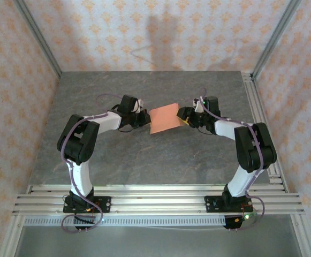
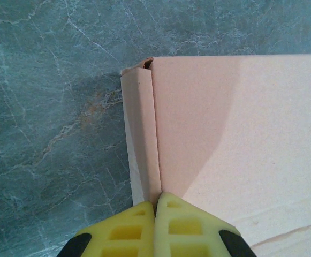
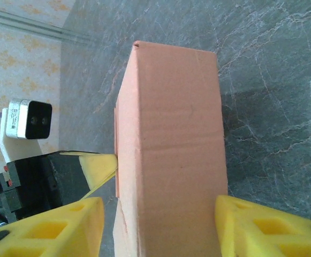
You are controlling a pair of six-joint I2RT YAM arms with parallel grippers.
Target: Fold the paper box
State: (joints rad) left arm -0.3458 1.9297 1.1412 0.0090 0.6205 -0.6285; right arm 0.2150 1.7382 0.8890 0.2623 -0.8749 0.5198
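The paper box [image 1: 165, 118] sat near the middle of the table [image 1: 144, 166], between the two arms. In the top view it was at 3 o'clock from the left end effector [image 1: 144, 119] and at 9 o'clock from the right end effector [image 1: 185, 120].

The left end effector was fully closed. In its wrist view the yellow fingers [image 2: 128, 233] were pressed together at 6 o'clock, nipping the narrow folded flap along the box's edge, and the crease ran straight into the seam between them. The right end effector stood partly open and straddled the box. Its right finger lay against the card, its left finger sat just beside it with a thin gap, and it had no grip on anything.

The table was dark grey-green stone with pale veins. Walls [image 1: 171, 32] papered in a cream and orange pattern closed it in, and an aluminium rail [image 1: 155, 194] carried the arm bases at 6 o'clock.

The box ran out of the left wrist view at 3 o'clock and out of the right wrist view at 6 o'clock. Whether its underside touched the table could not be told. The left wrist camera [image 3: 29, 119] showed at 9 o'clock in the right wrist view.
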